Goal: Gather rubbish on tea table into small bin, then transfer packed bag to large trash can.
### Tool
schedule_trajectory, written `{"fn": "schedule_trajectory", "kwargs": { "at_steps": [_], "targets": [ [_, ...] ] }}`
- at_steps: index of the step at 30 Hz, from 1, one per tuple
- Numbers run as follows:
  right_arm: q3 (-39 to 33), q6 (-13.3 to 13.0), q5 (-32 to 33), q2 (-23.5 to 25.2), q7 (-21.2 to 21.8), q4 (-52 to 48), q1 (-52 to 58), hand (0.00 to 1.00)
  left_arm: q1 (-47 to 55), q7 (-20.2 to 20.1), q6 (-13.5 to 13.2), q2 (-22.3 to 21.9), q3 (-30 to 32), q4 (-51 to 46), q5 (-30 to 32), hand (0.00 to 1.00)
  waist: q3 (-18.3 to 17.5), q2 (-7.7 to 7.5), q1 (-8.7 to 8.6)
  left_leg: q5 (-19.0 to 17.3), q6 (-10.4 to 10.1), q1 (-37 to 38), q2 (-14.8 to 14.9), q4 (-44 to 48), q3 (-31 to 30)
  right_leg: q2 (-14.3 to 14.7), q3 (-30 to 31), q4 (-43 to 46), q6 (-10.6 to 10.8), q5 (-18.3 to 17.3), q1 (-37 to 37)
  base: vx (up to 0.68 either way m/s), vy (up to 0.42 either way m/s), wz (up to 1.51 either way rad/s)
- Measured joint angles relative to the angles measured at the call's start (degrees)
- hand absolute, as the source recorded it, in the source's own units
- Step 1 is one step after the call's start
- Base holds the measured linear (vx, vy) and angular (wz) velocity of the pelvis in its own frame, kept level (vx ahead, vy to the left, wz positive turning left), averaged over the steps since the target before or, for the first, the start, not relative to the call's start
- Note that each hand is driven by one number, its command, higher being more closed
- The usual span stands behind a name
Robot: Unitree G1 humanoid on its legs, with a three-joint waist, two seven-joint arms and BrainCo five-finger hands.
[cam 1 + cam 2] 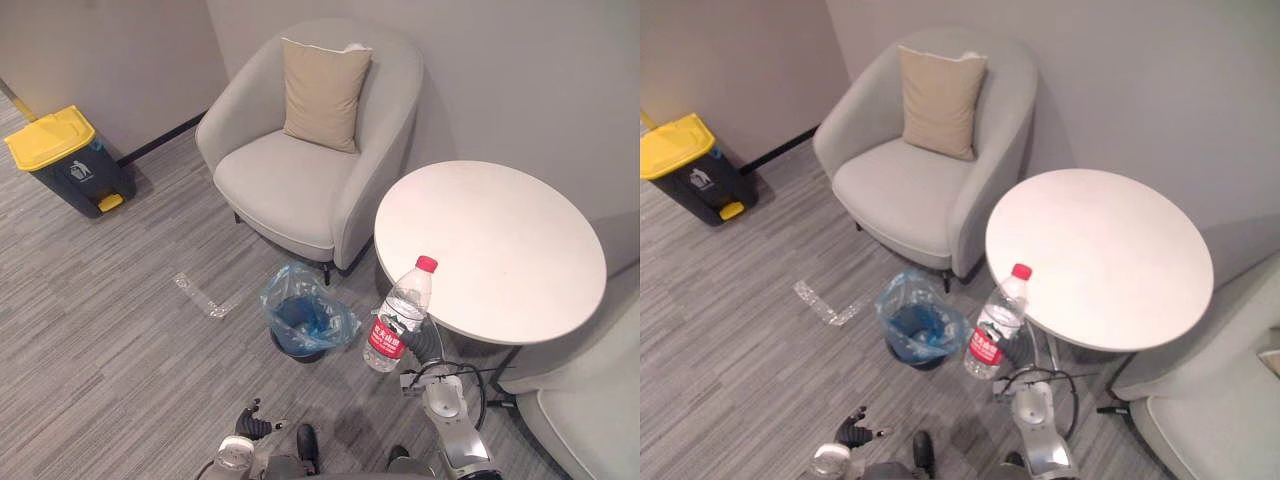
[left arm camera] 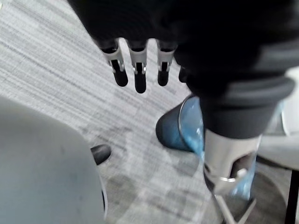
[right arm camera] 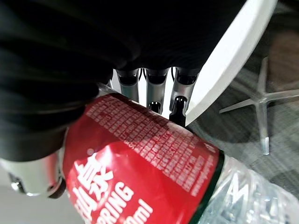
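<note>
My right hand [image 1: 419,344] is shut on a clear plastic water bottle [image 1: 400,315] with a red cap and red label. It holds the bottle upright and off the floor, beside the front left edge of the round white tea table [image 1: 500,250]. In the right wrist view its fingers [image 3: 179,100] curl round the red label [image 3: 140,154]. The small dark bin [image 1: 303,320], lined with a blue bag, stands on the carpet just left of the bottle. My left hand [image 1: 250,424] hangs low and open, fingers [image 2: 138,71] straight, near the bin [image 2: 179,128].
A grey armchair [image 1: 300,170] with a beige cushion stands behind the small bin. The large dark trash can with a yellow lid [image 1: 68,160] is at the far left by the wall. Another grey seat [image 1: 590,410] is at the lower right. A tape mark [image 1: 200,295] lies on the carpet.
</note>
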Motion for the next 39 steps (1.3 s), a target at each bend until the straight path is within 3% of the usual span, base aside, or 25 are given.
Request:
{"fn": "schedule_trajectory", "kwargs": {
  "at_steps": [1, 2, 4, 5, 6, 7, 8, 9, 13, 16, 17, 18, 20, 21, 27, 32, 39],
  "targets": [
    [0.61, -0.07, -0.01, -0.09, 0.35, 0.03, -0.07, 1.0, -0.08, 0.47, 0.15, 0.07, 0.01, -0.03, 0.03, 0.0, 0.15, 0.79, -0.59, -0.42, 0.24, 0.97, 1.82, 0.56, -2.2, 3.9, 1.74, -0.24, -0.91, -4.42, -1.12, 0.36, -0.06, 0.77],
    [0.77, -0.12, -0.01, -0.14, 0.39, 0.04, -0.18, 1.0, -0.14, 0.71, 0.17, 0.09, 0.01, 0.1, 0.03, 0.0, 0.16, 0.82, -0.55, -0.42, 0.25, 1.34, 2.3, 0.37, -3.06, 5.42, 2.09, -1.25, -1.32, -5.15, -1.59, 0.34, -0.098, 0.75],
    [0.66, -0.26, 0.01, -0.43, 0.45, 0.03, -0.42, 1.0, -0.46, 1.01, 0.06, 0.01, 0.04, 0.91, -0.04, 0.0, 0.18, 0.9, -0.61, -0.12, -0.21, 2.24, 4.0, 0.32, -6.71, 11.73, 3.86, -10.2, -2.19, -5.23, -3.61, 0.34, -0.126, 0.76],
    [0.45, -0.26, 0.01, -0.58, 0.45, 0.01, -0.39, 1.0, -0.56, 0.97, 0.07, -0.03, 0.03, 1.26, -0.04, 0.0, 0.15, 0.82, -0.89, -0.08, -0.29, 2.66, 3.93, 0.42, -7.95, 13.11, 4.25, -14.76, -2.69, -4.0, -3.65, 0.36, -0.14, 1.04],
    [-0.1, -0.26, 0.06, -0.69, 0.37, -0.5, 0.19, 1.0, -0.52, 0.93, 0.09, -0.46, 0.1, 1.39, 0.04, 0.0, -0.14, 0.23, -0.98, -0.74, -1.34, 3.79, 2.73, 0.5, -9.68, 13.71, 4.58, -24.04, -3.64, 2.68, -3.12, 0.3, -0.12, 0.9],
    [-0.15, -0.26, 0.05, -0.7, 0.37, -0.74, 0.33, 1.0, -0.51, 0.94, 0.06, -0.52, 0.21, 1.36, 0.07, 0.0, -0.37, -0.59, -0.96, -1.34, -2.2, 4.33, 2.26, 0.54, -10.05, 13.44, 4.69, -26.57, -3.8, 6.12, -2.69, 0.4, -0.175, 0.86],
    [-0.33, -0.15, 0.04, -1.45, 0.41, -0.62, 0.04, 1.0, -0.99, 1.04, 0.17, -1.44, 1.04, 1.99, 0.17, 0.0, 0.2, 1.29, -0.8, -3.74, -3.62, 5.02, 3.21, 2.02, -10.6, 13.94, 3.07, -27.26, -6.42, 9.65, -1.68, 0.45, -0.142, 0.53],
    [-0.41, -0.08, 0.02, -2.41, 0.41, -0.79, -0.59, 1.0, -0.82, 0.99, 0.0, -2.66, 1.57, 2.06, 0.49, 0.0, 0.15, 3.01, -0.38, -4.5, -5.41, 2.84, 4.65, 4.46, -9.61, 14.59, 2.19, -27.21, -7.06, 9.51, -1.45, 0.42, -0.127, 0.47],
    [-2.33, -0.07, 0.06, -2.41, 0.23, -0.79, -1.23, 1.0, -1.1, 0.96, 0.02, -2.86, 1.96, 1.76, 0.7, 0.0, 0.71, 2.66, -1.2, -3.3, -7.92, 2.22, 6.74, 7.73, -4.78, 14.65, 0.39, -30.16, -8.27, 8.65, 3.59, 0.24, -0.032, 0.64],
    [-3.27, -0.16, 0.09, -2.46, -1.02, -0.82, -1.63, 1.0, -1.05, 0.96, -0.02, -2.53, 1.73, -0.11, 0.71, 0.0, 1.17, 1.42, -0.92, -2.56, -7.75, 0.3, 7.55, 17.86, 1.4, 13.76, 0.83, -32.31, -7.79, 8.34, 8.29, 0.15, 0.082, 0.41],
    [-3.04, -0.22, 0.06, -2.31, -1.15, -0.79, -2.32, 1.0, -1.0, 0.99, -0.38, -2.19, 1.75, -0.65, 0.79, 0.0, 1.47, 0.63, -0.32, -4.44, -6.31, -1.96, 7.63, 21.45, 3.59, 12.35, 2.51, -33.13, -7.46, 8.12, 9.43, 0.08, 0.116, -0.06],
    [-3.04, -0.29, 0.07, -2.32, -1.3, -0.78, -2.55, 1.0, -1.01, 0.98, -0.68, -2.32, 1.66, -0.69, 1.19, 0.0, 1.58, 0.93, -0.32, -6.51, -6.25, -2.25, 8.83, 17.13, 4.91, 11.88, 2.9, -33.14, -7.12, 7.97, 9.33, 0.08, 0.159, -0.13],
    [-3.15, -0.28, 0.04, -2.41, -1.41, -0.75, -3.28, 1.0, -1.02, 0.97, -0.58, -2.57, 0.82, -0.51, 1.78, 0.0, 1.35, 2.75, -0.48, -2.53, -6.88, -1.82, 10.79, 8.43, 4.54, 12.07, 2.94, -33.21, -5.15, 6.98, 9.35, 0.06, 0.199, -0.11],
    [-3.33, 0.01, 0.03, -1.74, -1.54, -0.46, -3.15, 1.0, -1.25, 0.94, -0.57, -2.29, -0.4, -0.28, 1.88, 0.0, 1.45, 2.11, -0.46, -2.82, -7.02, -0.76, 9.11, 6.74, 3.9, 11.22, 3.56, -34.06, -3.42, 6.96, 9.23, 0.05, 0.172, -0.06],
    [-0.98, 0.0, -0.52, -0.17, -1.08, -0.46, -2.31, 1.0, -1.37, 0.96, -0.59, -0.91, -1.81, -0.14, 3.0, 0.0, 1.48, 1.43, -0.39, -2.15, -5.93, 0.17, 5.58, 5.19, 6.1, 8.05, 5.43, -34.26, -1.19, 8.35, 8.32, -0.02, 0.141, -0.16],
    [4.75, 0.01, -2.57, -1.01, -0.83, 4.62, -8.19, 1.0, -2.47, 1.15, -0.64, 0.0, -2.11, 0.65, 2.93, 0.0, 2.53, 1.55, -0.37, -1.79, -5.24, -4.07, 5.7, 6.24, 8.62, 8.19, 8.3, -32.05, -0.89, 8.69, 1.85, -0.09, 0.001, -0.31],
    [9.48, 0.26, -5.14, -9.32, -1.83, 14.27, -27.35, 1.0, -11.56, 3.62, -1.15, -0.14, 2.56, -0.73, -1.73, 0.0, 13.66, 2.65, 0.17, -3.11, -3.39, -24.15, 8.45, 20.25, 6.97, 9.16, 8.42, -21.46, -1.38, 9.01, -16.17, -0.24, -0.037, 0.05]
  ]
}}
